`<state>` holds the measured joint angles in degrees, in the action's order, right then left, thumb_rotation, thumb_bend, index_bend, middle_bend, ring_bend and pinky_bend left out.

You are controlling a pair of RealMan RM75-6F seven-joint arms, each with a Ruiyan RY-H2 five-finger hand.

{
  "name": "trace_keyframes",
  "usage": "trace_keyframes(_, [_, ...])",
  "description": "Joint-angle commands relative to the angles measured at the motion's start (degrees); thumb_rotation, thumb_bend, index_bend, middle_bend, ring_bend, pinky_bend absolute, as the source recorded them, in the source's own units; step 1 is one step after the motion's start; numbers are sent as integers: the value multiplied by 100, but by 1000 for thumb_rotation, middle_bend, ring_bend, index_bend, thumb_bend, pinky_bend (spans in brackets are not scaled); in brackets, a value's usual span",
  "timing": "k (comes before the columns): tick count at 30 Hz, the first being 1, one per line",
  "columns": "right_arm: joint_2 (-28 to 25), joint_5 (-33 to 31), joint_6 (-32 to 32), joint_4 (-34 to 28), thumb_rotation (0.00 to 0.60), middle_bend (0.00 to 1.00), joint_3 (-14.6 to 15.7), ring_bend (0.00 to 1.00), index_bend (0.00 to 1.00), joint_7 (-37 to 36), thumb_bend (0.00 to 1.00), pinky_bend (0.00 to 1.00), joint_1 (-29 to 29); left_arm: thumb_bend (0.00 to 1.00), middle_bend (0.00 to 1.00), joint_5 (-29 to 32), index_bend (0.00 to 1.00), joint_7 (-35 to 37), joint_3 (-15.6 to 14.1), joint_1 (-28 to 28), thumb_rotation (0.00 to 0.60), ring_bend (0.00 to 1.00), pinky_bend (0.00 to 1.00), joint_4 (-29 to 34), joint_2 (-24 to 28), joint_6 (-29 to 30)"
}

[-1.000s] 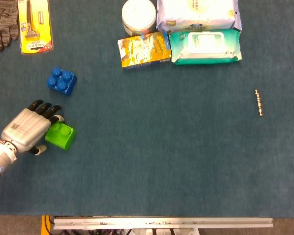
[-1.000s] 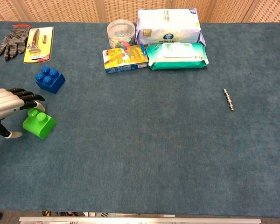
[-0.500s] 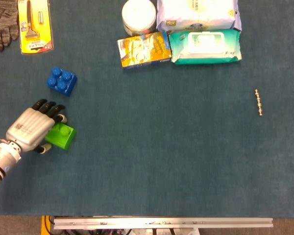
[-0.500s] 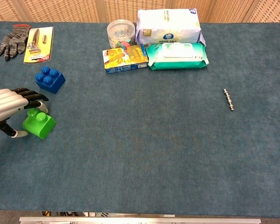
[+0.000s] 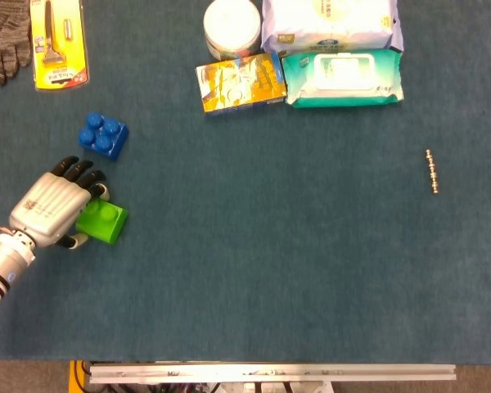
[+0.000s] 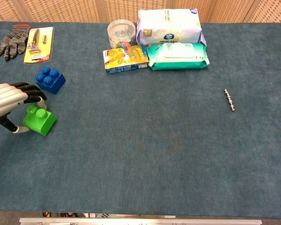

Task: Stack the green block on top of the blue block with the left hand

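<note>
Two toy blocks: one green block (image 5: 103,222) against the fingers (image 5: 92,190) of the one hand (image 5: 49,209) in view, one blue block (image 5: 103,136) just beyond the fingertips. Far past them: one glove (image 5: 6,34), one carded scraper (image 5: 56,41), one round tub (image 5: 232,26), one small box (image 5: 240,82), two tissue packs (image 5: 327,23) (image 5: 343,78), and one metal rod (image 5: 431,171).

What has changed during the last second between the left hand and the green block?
The left hand has closed in on the green block; its fingers now curl round the far side, thumb at the near side. The block is tilted and shifted slightly toward the blue block, apparently starting to lift. The blue block and the other things stayed put.
</note>
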<state>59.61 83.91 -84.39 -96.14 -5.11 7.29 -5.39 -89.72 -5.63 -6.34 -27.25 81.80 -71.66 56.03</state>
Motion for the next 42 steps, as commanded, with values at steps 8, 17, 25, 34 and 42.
trace_keyframes(8, [-8, -2, 34, 18, 600, 449, -6, 406, 449, -28, 186, 470, -22, 204, 210, 142, 375, -83, 223, -139, 600, 151, 91, 423, 431, 51])
trace_keyframes(17, [20, 25, -9, 31, 600, 449, 9, 406, 449, -28, 185, 470, 0, 205, 211, 185, 385, 290, 464, -455, 600, 151, 91, 725, 927, -140])
trace_keyframes(25, [-16, 7, -64, -4, 600, 449, 16, 406, 449, 23, 185, 470, 46, 205, 213, 326, 385, 491, 691, -891, 600, 152, 91, 660, 1041, -633])
trace_keyframes(34, [-38, -69, -88, -68, 600, 449, 10, 406, 449, 133, 186, 470, 87, 204, 216, 475, 385, 412, 920, -1420, 600, 152, 91, 269, 890, -1179])
trace_keyframes(42, [-12, -128, -94, -151, 600, 449, -6, 406, 449, 277, 185, 470, 96, 204, 217, 570, 385, 560, 1026, -1811, 600, 151, 91, -149, 769, -1603])
